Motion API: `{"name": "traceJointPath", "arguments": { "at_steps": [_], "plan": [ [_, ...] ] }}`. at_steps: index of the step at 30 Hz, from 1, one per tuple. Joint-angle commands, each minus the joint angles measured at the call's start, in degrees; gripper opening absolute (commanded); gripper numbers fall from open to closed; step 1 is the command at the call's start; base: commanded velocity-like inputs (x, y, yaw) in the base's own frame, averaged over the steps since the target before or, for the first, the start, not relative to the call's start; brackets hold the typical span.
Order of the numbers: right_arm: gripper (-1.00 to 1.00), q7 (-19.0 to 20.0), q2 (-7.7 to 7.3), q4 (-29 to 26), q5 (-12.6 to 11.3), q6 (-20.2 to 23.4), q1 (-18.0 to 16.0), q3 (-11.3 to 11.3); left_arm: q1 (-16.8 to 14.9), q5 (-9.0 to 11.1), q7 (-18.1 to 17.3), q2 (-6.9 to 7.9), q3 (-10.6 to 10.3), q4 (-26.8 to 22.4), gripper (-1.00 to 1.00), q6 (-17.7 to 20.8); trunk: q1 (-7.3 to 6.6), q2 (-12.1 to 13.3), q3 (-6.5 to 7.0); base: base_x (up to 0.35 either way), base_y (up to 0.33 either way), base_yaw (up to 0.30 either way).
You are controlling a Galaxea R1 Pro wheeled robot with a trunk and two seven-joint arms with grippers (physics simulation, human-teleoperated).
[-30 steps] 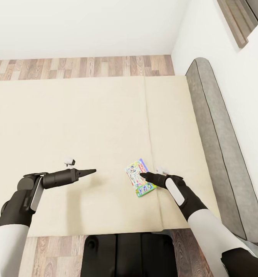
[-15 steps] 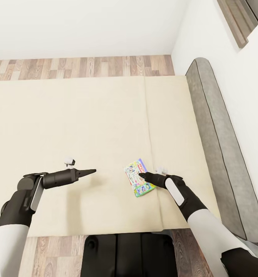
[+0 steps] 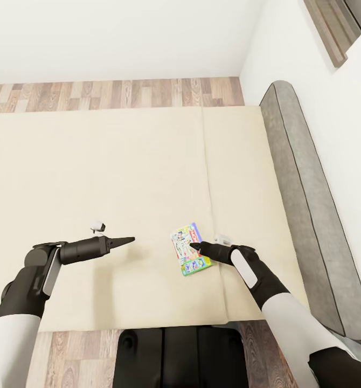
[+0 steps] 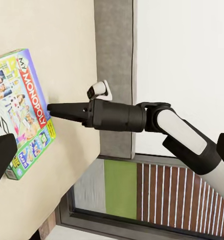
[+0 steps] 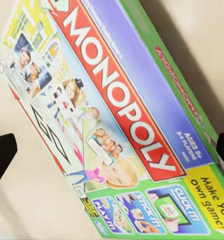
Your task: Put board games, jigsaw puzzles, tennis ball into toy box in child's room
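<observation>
A board game, a flat white-green Monopoly box, lies on the cream bed near its front edge. My right gripper reaches in from the right, its tips over the box's right edge. In the right wrist view the cover sits close up between the spread fingers, so this gripper is open. My left gripper hovers open over bare mattress to the left of the box, holding nothing. From the left wrist I see the box and the right gripper beside it.
A grey padded headboard runs along the bed's right side against the white wall. Wood-plank floor lies beyond the far edge. My black base stands at the near edge. A seam divides the two mattresses.
The right gripper has moved slightly left, and the board game has slid left with it and turned a little. The left arm has stayed still.
</observation>
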Motion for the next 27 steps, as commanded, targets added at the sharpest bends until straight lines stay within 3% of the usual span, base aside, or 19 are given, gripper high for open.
{"name": "traceJointPath", "arguments": {
  "at_steps": [1, 27],
  "plan": [
    [1.0, 0.14, 0.0, -0.01, 0.06, 0.23, -0.02, -0.02, -0.01, 0.12, -0.1, 0.01, 0.0, -0.01, 1.0, 0.56, 0.03, -0.09, -0.06, 0.0, 0.0, 0.0],
    [1.0, 0.46, 0.15, 0.01, -0.01, 0.16, -0.02, 0.05, -0.03, 0.12, -0.15, 0.08, 0.09, -0.01, 1.0, 0.56, 0.03, -0.09, -0.06, 0.0, 0.0, 0.0]
  ]
}}
